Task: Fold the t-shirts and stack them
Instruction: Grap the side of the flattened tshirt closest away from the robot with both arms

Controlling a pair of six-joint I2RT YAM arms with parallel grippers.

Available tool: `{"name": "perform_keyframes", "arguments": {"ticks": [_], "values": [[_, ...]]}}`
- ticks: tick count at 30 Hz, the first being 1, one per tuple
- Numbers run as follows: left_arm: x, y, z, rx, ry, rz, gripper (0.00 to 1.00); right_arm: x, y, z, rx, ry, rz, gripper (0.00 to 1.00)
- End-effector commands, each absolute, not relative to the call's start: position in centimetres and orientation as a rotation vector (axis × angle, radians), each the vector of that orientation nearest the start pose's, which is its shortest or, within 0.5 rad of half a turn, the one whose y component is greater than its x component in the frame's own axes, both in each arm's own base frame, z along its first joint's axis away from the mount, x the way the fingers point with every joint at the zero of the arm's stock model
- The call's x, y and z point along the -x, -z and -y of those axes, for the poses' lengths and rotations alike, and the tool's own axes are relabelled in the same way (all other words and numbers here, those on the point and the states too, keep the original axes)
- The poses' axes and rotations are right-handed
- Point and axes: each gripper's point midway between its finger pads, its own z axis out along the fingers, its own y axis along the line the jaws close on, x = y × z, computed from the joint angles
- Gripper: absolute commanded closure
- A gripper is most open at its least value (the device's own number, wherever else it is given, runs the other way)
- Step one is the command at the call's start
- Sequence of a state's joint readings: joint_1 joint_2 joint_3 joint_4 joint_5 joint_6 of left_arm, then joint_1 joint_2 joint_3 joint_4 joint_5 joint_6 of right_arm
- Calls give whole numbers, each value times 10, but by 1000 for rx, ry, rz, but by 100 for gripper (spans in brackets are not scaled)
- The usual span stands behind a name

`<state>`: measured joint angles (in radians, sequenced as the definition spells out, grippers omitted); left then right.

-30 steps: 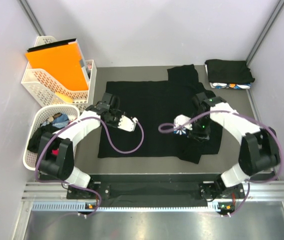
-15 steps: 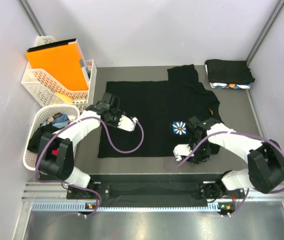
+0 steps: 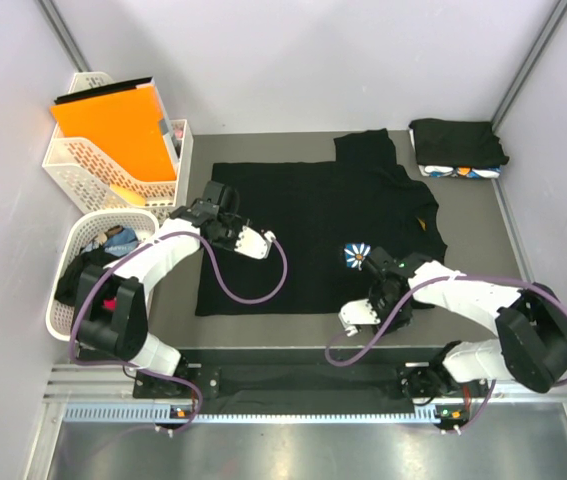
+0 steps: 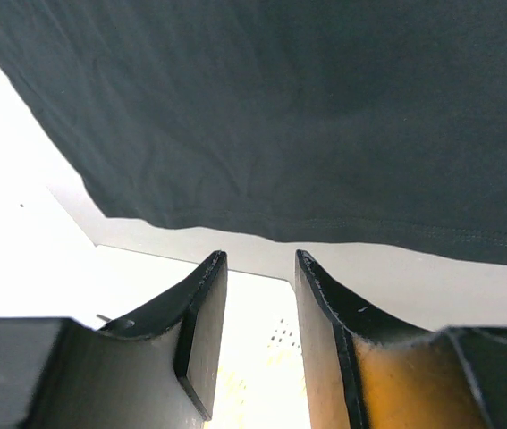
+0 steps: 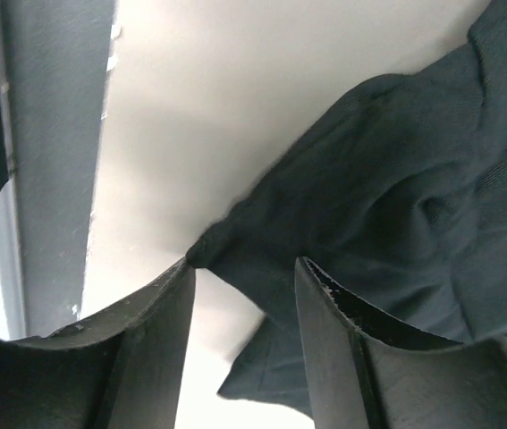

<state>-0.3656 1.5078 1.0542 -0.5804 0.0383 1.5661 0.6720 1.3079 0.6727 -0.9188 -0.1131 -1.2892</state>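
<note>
Grey table, pale walls on three sides: that is what you are working over. One black t-shirt is lying spread flat across the middle of it, chest up. Its flower print is showing on your right arm's side, and one sleeve is reaching toward the far edge.

Your left gripper is hovering at the shirt's left edge. Its jaws are standing partly apart with nothing between them; the wrist view is showing only hem and bare table past the tips.

Your right gripper is sitting low at the shirt's near right corner. As far as the wrist view is showing, its jaws are still closing on a bunched fold of the black cloth. Cloth is filling the gap, and a pointed tip is poking out beside one finger with creases running away from it.

Progress, judging from the layout:
- A folded stack is waiting in the far right corner, dark shirts over a patterned one, so part of the job is looking done.
- The spread shirt is showing no fold yet.
- More shirts are sitting heaped in the white basket at the left, so you are looking at several more rounds.
- An orange folder is standing in the other basket beyond it.
</note>
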Motion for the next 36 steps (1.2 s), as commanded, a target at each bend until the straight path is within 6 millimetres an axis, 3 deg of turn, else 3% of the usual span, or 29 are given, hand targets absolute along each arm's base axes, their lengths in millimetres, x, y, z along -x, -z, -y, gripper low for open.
{"name": "perform_keyframes", "arguments": {"ticks": [1, 3, 6, 7, 10, 18, 25, 33, 36], "values": [[-374, -125, 109, 2990, 537, 1996, 58, -158, -11, -109, 2524, -151, -1687, 54], [-375, -126, 109, 2990, 540, 1999, 58, -158, -8, -112, 2521, -154, -1687, 58], [-376, -126, 109, 2990, 542, 1997, 58, -159, -6, -116, 2522, -144, -1685, 75], [-376, -125, 109, 2987, 542, 1999, 59, -158, -7, -116, 2521, -144, -1687, 88], [-376, -122, 110, 2990, 531, 1995, 59, -159, -13, -115, 2533, -129, -1686, 100], [-378, -116, 114, 3008, 509, 1996, 59, -157, -53, -112, 2613, -150, -1635, 100], [-380, -110, 117, 3016, 491, 1994, 59, -176, -91, -135, 2559, -142, -1550, 100], [-383, -109, 119, 3023, 482, 1997, 59, -204, -77, -158, 2496, -117, -1582, 100], [-383, -109, 120, 3025, 484, 1995, 59, -213, -70, -169, 2475, -119, -1608, 94]]}}
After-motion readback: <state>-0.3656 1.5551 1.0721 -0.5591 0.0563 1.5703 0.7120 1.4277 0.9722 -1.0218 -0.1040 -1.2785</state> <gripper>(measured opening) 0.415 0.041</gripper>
